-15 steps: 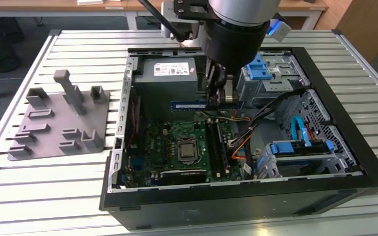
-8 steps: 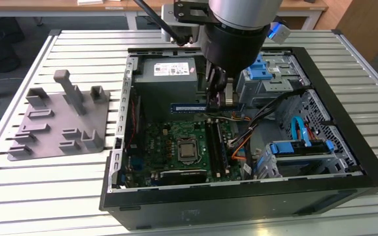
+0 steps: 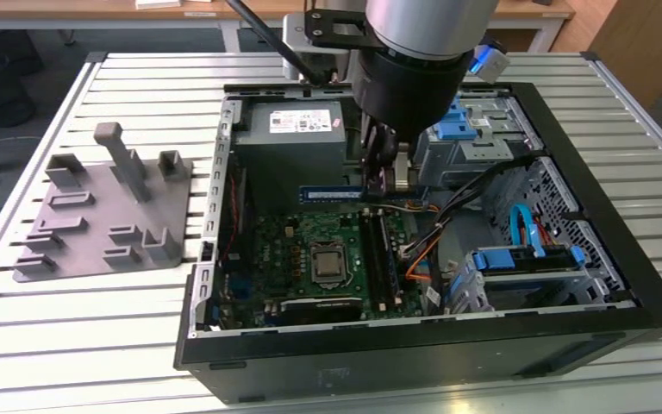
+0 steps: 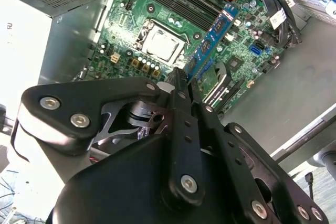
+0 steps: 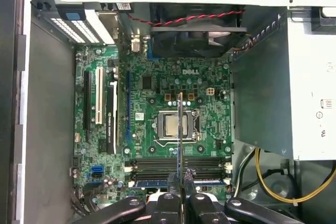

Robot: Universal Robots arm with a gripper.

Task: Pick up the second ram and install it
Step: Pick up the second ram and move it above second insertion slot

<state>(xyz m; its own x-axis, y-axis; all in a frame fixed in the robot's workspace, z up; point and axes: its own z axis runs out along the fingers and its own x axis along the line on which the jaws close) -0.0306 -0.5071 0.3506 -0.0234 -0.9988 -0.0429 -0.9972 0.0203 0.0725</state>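
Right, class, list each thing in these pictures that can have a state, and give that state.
second ram: gripped, held above the motherboard, not seated.
gripper: shut on the second ram.
computer case: side open, inside exposed.
processor: bare, no cooler on it.
grey tray: lying flat on the table beside the case.

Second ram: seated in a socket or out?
Out. The gripper is shut on the second ram, holding it above the motherboard, crosswise to the black sockets.
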